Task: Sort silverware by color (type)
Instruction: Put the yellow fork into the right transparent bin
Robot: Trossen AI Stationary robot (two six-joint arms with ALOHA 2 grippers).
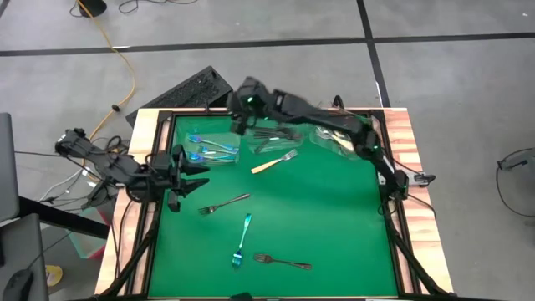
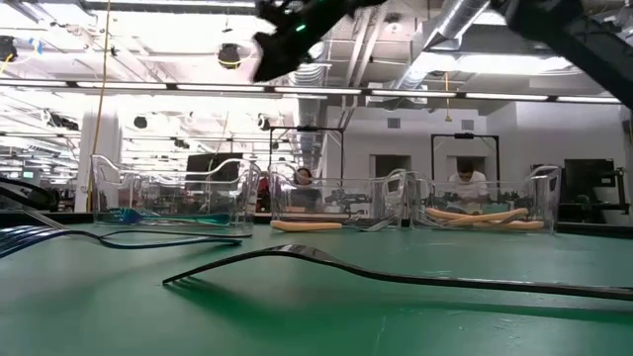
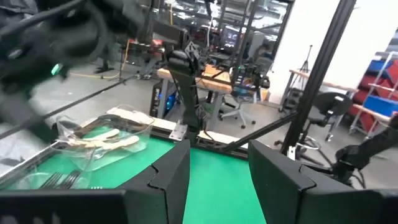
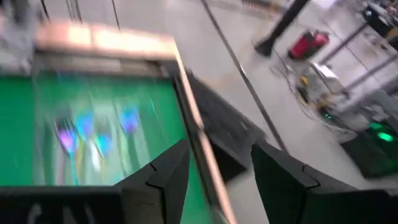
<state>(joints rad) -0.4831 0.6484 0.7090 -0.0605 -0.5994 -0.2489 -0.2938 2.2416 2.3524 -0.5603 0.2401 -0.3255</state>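
Loose silverware lies on the green mat [image 1: 334, 217]: a cream-handled fork [image 1: 274, 161], a dark fork [image 1: 224, 204], a blue-teal fork [image 1: 242, 241] and another dark fork [image 1: 282, 262]. Three clear tubs stand along the far edge. The left tub [image 1: 209, 149] holds blue spoons, the middle tub [image 1: 269, 138] dark forks, and the right tub [image 1: 334, 138] cream-handled ones. My right gripper [image 1: 241, 124] hangs open high above the left and middle tubs, with nothing between its fingers [image 4: 168, 180]. My left gripper [image 1: 199, 174] waits open at the table's left edge, pointing level.
A wooden frame [image 1: 401, 142] rims the mat. A black box [image 1: 188, 90] lies on the floor beyond the far left corner. The mat's right edge holds no silverware. In the low view a dark fork [image 2: 396, 272] lies close in front, with the tubs [image 2: 336, 206] behind it.
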